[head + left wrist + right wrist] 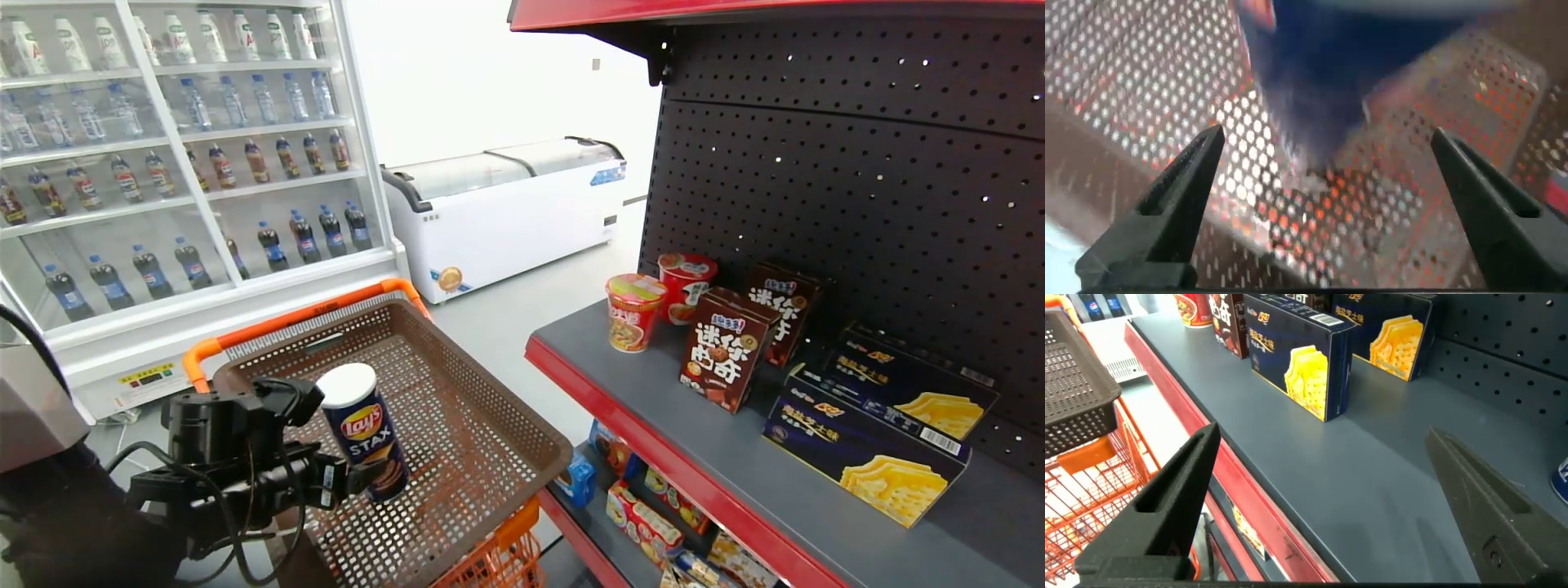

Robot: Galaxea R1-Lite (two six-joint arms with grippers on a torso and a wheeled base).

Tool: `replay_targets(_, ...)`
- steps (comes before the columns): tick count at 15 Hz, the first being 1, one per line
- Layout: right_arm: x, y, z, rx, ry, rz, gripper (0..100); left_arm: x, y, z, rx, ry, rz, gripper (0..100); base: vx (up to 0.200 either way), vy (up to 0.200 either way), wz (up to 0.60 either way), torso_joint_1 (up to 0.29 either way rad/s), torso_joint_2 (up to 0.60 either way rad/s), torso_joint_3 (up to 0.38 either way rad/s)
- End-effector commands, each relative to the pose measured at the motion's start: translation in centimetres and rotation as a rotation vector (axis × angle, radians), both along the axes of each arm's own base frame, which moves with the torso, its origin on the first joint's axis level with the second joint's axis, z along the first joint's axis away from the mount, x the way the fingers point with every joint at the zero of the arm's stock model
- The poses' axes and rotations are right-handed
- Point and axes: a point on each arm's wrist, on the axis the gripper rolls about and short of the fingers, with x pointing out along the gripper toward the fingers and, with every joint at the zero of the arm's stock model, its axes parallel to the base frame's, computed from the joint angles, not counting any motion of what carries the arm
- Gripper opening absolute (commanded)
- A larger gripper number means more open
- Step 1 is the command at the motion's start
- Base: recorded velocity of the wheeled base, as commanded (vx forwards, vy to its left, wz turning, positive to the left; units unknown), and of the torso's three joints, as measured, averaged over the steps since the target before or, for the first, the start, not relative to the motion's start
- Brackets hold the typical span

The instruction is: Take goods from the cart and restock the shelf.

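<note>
The head camera looked forward and down from high up, taking in the cart basket (490, 384) and the shelf (718, 457). The left wrist camera hung close over the basket's mesh. The right wrist camera looked low along the shelf from its front edge, sharing the blue boxes (1298, 363) with the head view.

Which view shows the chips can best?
The head view: the chips can is seen whole, white lid up, at the brown basket. The left wrist view gives only a blue blur of it between the open left gripper's fingers. The right wrist view faces the shelf.
</note>
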Motion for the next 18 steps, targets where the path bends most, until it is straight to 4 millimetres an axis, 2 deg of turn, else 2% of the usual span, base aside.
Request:
replay_targets(1, 0.0, 0.0, 0.0, 0.000, 0.000, 0.000, 100, 2.5, -0.3, -2.3, 0.000, 0.013, -0.009, 100, 0.000, 0.000, 0.00, 0.000, 0.00, 0.000)
replay_targets(5, 0.0, 0.0, 0.0, 0.000, 0.000, 0.000, 100, 4.6, -2.2, -3.1, -0.006, -0.063, -0.062, 100, 0.000, 0.000, 0.00, 0.000, 0.00, 0.000)
replay_targets(9, 0.0, 0.0, 0.0, 0.000, 0.000, 0.000, 100, 5.0, -3.0, -3.1, -0.013, -0.099, -0.094, 100, 0.000, 0.000, 0.00, 0.000, 0.00, 0.000)
replay_targets(10, 0.0, 0.0, 0.0, 0.000, 0.000, 0.000, 100, 5.3, -3.1, -2.9, -0.014, -0.109, -0.092, 0, 0.000, 0.000, 0.00, 0.000, 0.00, 0.000)
replay_targets(12, 0.0, 0.0, 0.0, 0.000, 0.000, 0.000, 100, 4.6, -2.7, -2.9, -0.003, -0.090, -0.070, 0, 0.000, 0.000, 0.00, 0.000, 0.00, 0.000)
replay_targets(15, 0.0, 0.0, 0.0, 0.000, 0.000, 0.000, 100, 2.7, -2.3, 0.0, -0.010, -0.132, -0.058, 0, 0.000, 0.000, 0.00, 0.000, 0.00, 0.000)
replay_targets(16, 0.0, 0.0, 0.0, 0.000, 0.000, 0.000, 100, 1.8, -2.2, 2.4, -0.015, -0.188, -0.057, 0, 0.000, 0.000, 0.00, 0.000, 0.00, 0.000)
replay_targets(17, 0.0, 0.0, 0.0, 0.000, 0.000, 0.000, 100, 1.5, -2.1, 3.2, -0.014, -0.202, -0.054, 0, 0.000, 0.000, 0.00, 0.000, 0.00, 0.000)
replay_targets(18, 0.0, 0.0, 0.0, 0.000, 0.000, 0.000, 100, 0.3, -2.0, 6.2, -0.014, -0.224, -0.050, 0, 0.000, 0.000, 0.00, 0.000, 0.00, 0.000)
